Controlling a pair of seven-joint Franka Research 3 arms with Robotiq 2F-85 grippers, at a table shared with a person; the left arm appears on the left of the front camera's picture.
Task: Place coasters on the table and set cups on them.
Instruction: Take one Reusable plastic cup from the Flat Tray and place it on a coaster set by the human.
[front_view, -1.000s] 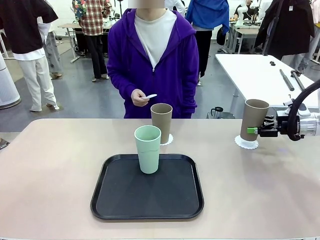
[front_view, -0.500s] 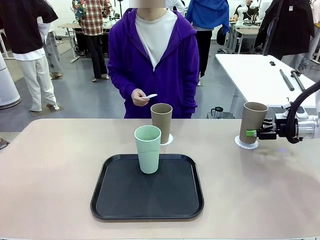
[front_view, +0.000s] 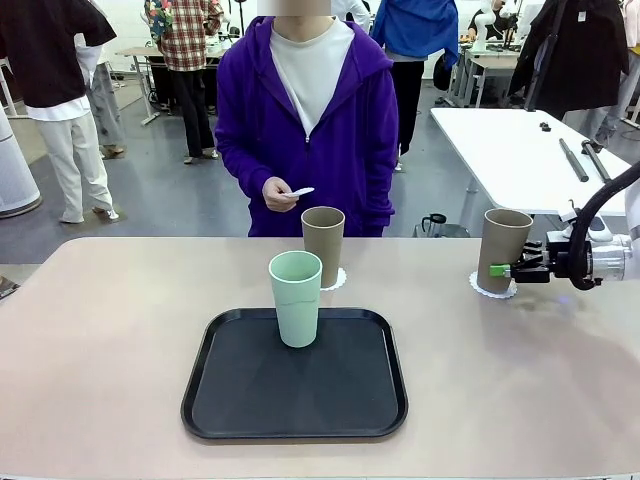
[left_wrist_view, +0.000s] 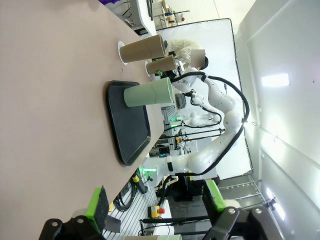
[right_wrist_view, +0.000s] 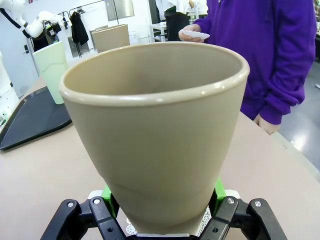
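Beige-tan, the table (front_view: 100, 350) stretched across the front view, with a white table (front_view: 510, 140) behind it at the right and people standing about the room beyond. A black tray (front_view: 295, 400) lay near the robot's edge, and the mint green cup (front_view: 296, 298) stood upright on its far part. Just behind the tray the middle tan cup (front_view: 322, 245) stood on the middle coaster (front_view: 337, 280), its lower part hidden by the green one. A person in a purple hoodie (front_view: 305, 120) stood at the far side, one hand (front_view: 277, 195) pinching a third coaster (front_view: 301, 191).

Well to the right, the right tan cup (front_view: 503, 250) stood upright on the right coaster (front_view: 490, 288), whose scalloped edge showed around the base. The right gripper (front_view: 505, 268) reached in level from the right edge, low over the table, a black cable (front_view: 600, 195) arching above its wrist. In the right wrist view its green pads (right_wrist_view: 218, 187) lay against the cup's lower wall on both sides, clamping it.

The left gripper (left_wrist_view: 155, 200), rolled sideways, faced along the tabletop toward the tray and cups, fingers spread wide with nothing between them.
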